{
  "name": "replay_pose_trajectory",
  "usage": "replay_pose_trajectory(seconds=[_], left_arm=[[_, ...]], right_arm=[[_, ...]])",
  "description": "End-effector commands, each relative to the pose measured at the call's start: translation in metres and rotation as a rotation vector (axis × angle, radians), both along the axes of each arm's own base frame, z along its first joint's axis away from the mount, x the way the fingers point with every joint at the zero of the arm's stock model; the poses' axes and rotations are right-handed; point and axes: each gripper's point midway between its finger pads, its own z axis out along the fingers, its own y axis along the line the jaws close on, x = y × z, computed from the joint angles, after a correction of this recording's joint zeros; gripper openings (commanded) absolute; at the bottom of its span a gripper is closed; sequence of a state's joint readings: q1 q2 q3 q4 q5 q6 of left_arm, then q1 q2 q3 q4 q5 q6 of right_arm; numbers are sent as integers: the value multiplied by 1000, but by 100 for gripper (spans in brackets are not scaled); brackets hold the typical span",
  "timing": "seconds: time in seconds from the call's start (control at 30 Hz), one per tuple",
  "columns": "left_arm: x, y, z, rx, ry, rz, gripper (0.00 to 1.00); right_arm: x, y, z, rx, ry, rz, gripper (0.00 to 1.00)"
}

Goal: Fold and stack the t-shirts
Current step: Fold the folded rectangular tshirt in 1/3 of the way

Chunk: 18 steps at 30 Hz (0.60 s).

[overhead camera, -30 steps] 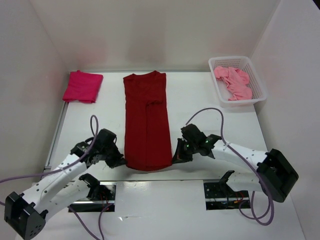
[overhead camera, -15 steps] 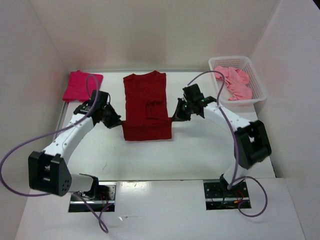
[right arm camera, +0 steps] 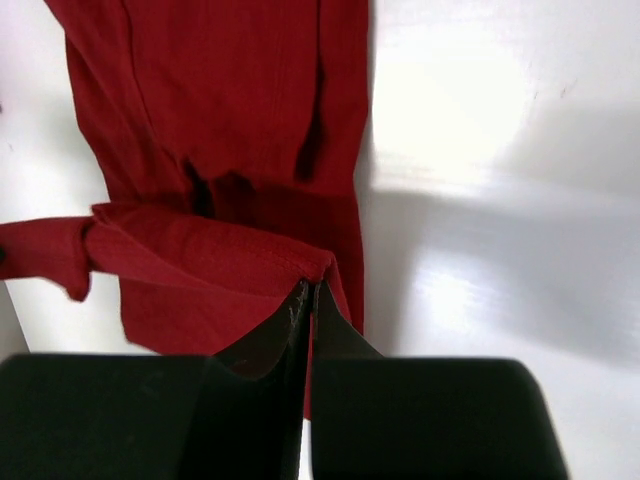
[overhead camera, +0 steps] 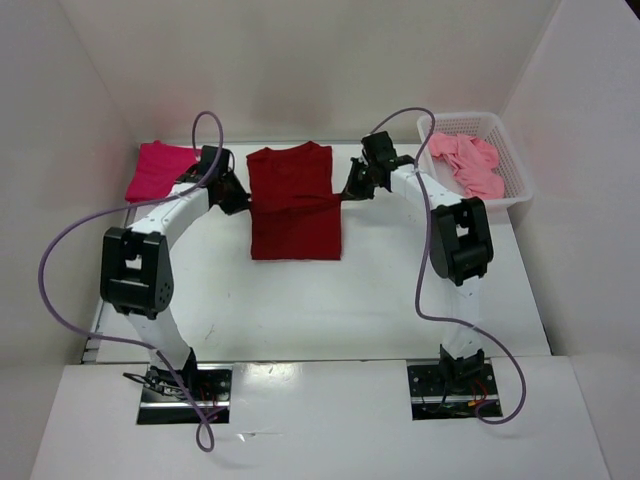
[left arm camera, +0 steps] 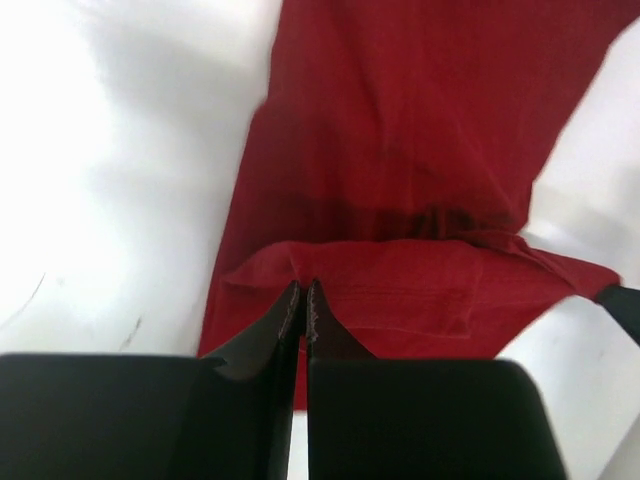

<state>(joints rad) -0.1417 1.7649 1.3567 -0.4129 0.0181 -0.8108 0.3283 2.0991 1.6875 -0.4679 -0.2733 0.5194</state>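
Cloth of the dark red shirt lies at centre frame, hem doubled back. The left gripper and right gripper each clamp that hem. The crimson-pink shirt sits upper left, and the light pink shirt fills the basket at upper right.

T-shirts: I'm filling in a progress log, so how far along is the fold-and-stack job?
Done: the crimson shirt lies folded at the far left of the table. In hand: the left gripper and right gripper pinch the hem of the dark red shirt, doubled up over its body mid-fold. Left: the light pink shirt sits crumpled in the basket, and nothing is stacked yet.
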Motion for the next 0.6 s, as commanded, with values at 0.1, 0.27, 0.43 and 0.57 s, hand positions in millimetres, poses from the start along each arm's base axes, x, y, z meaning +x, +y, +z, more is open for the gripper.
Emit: replay_pose_trajectory(seconds=[0.1, 0.27, 0.43, 0.57], left_arm=[[32, 12, -21, 77, -20, 13, 10], [40, 17, -37, 105, 0, 32, 24], [49, 29, -12, 76, -67, 75, 51], [54, 26, 42, 16, -188, 64, 70]], right_arm=[[26, 2, -14, -19, -12, 22, 0], [40, 6, -20, -18, -13, 22, 0], [49, 12, -9, -28, -35, 29, 23], [54, 6, 28, -49, -107, 6, 36]])
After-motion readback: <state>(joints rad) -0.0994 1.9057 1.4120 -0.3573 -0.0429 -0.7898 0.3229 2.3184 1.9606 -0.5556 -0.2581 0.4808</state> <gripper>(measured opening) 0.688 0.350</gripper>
